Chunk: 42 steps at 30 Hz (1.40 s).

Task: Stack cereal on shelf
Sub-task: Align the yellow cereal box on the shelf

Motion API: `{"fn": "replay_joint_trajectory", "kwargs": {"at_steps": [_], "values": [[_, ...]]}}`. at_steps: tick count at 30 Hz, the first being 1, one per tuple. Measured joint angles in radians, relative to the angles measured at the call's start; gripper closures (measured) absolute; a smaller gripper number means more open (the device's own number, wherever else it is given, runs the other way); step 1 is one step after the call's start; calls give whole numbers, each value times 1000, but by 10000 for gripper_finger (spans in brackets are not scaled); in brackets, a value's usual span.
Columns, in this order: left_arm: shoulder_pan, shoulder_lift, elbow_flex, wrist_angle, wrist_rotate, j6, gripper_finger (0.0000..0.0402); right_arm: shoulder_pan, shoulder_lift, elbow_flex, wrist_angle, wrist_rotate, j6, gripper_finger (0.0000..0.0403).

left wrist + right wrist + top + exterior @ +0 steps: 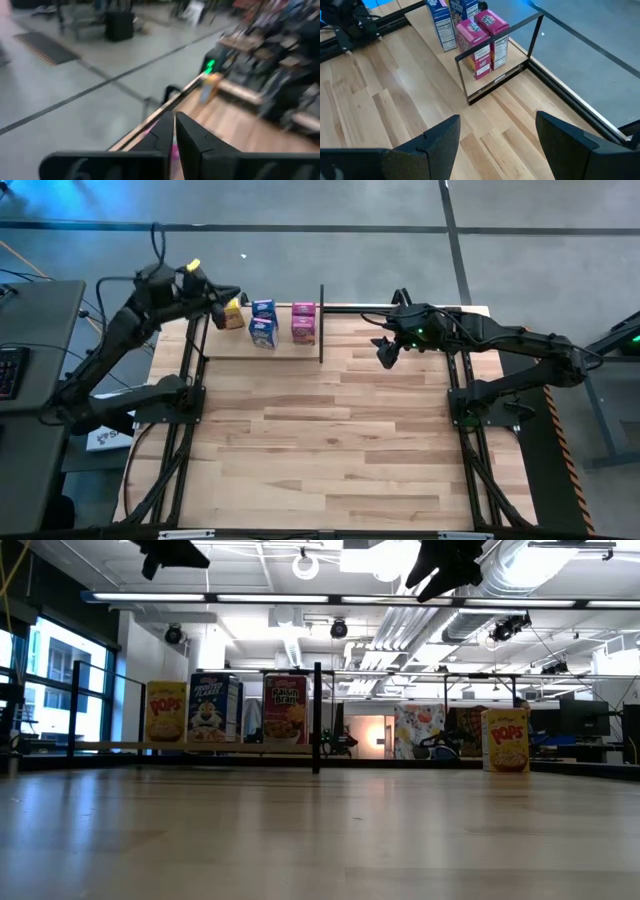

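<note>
Pale wooden shelf [290, 350] holding yellow, blue, pink cereal boxes [264, 322], left fingers [172, 132] pressed together, right fingers [440, 137] spread wide.

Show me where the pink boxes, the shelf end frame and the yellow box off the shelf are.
pink boxes [482, 42], right wrist view, side face.
shelf end frame [461, 77], right wrist view, near post.
yellow box off the shelf [506, 741], low view, front face.

Six cereal boxes in all. Upper centre of the overhead frame: a blue box [264, 308], a second blue box [263, 332], a pink box [303, 310] and a second pink box [303, 330]. In the table-level frame: one yellow box [166, 712] at left, another yellow box [506, 740] at right. One shelf [235, 346]. Two robot arms: left arm [125, 335], right arm [520, 342].
</note>
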Motion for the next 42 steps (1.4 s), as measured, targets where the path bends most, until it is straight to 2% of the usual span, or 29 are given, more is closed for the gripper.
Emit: {"fn": "replay_joint_trajectory", "kwargs": {"at_steps": [8,12,15,18,20,24,28,32,36,42], "values": [[-195,-154,-345,473,-9,-179,399,-40,0,0,91,-66,-73,153],[-240,-182,-434,620,-37,-217,401,-61,0,0,122,-89,-81,153],[-245,-190,-439,632,-63,-233,401,-89,0,0,86,-9,-37,153],[-245,-195,-439,634,-65,-233,401,-162,0,0,56,79,-16,153],[-245,-195,-439,634,-65,-234,401,-263,3,10,10,55,4,153],[-245,-195,-439,633,-65,-251,401,-512,68,103,-198,-54,1,153],[-245,-195,-439,631,-64,-259,401,-698,175,179,-366,-105,-178,153],[-245,-195,-439,631,-64,-259,401,-799,290,195,-490,-127,-359,153],[-245,-195,-439,631,-64,-259,401,-837,394,196,-578,-129,-530,153],[-245,-195,-439,631,-63,-259,401,-835,490,196,-583,-98,-717,153]]}}
